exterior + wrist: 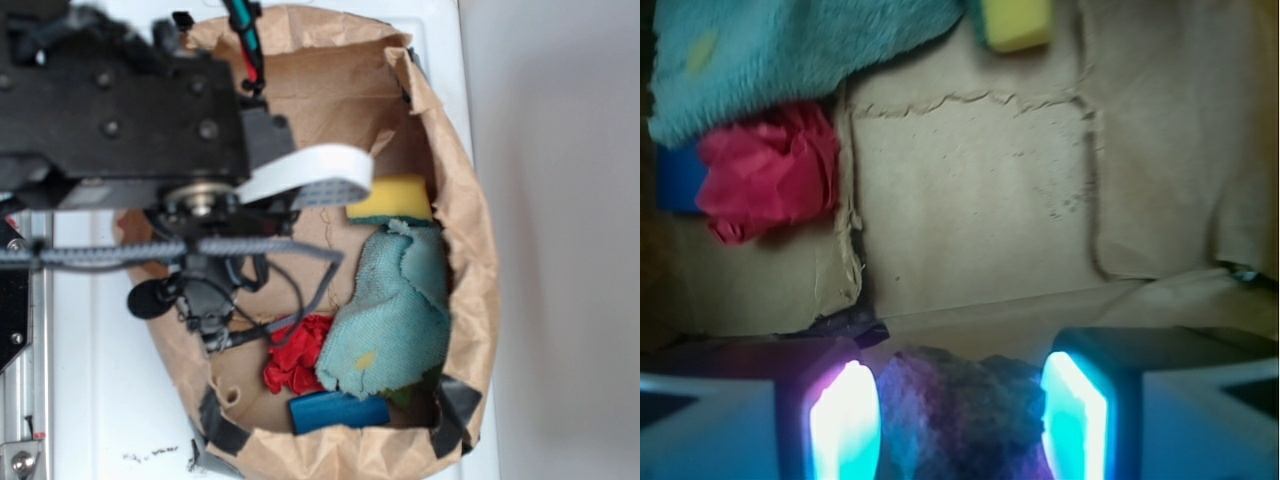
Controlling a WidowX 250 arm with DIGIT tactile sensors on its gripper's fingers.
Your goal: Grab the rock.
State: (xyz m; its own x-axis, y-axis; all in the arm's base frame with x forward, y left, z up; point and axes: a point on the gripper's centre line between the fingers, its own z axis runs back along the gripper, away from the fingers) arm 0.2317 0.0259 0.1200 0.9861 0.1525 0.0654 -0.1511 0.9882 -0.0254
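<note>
At the bottom of the wrist view the rock (960, 415) sits between the two glowing fingers (845, 425), which stand apart on either side; whether they touch it is unclear. A red cloth (765, 170) lies upper left.

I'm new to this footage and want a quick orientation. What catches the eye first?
In the wrist view, the rough dark rock sits between the glowing fingers of the pincer, at the bottom edge. Beyond it lie a red cloth lump at left, a teal towel above it and a yellow sponge, all inside a brown paper bag.
</note>
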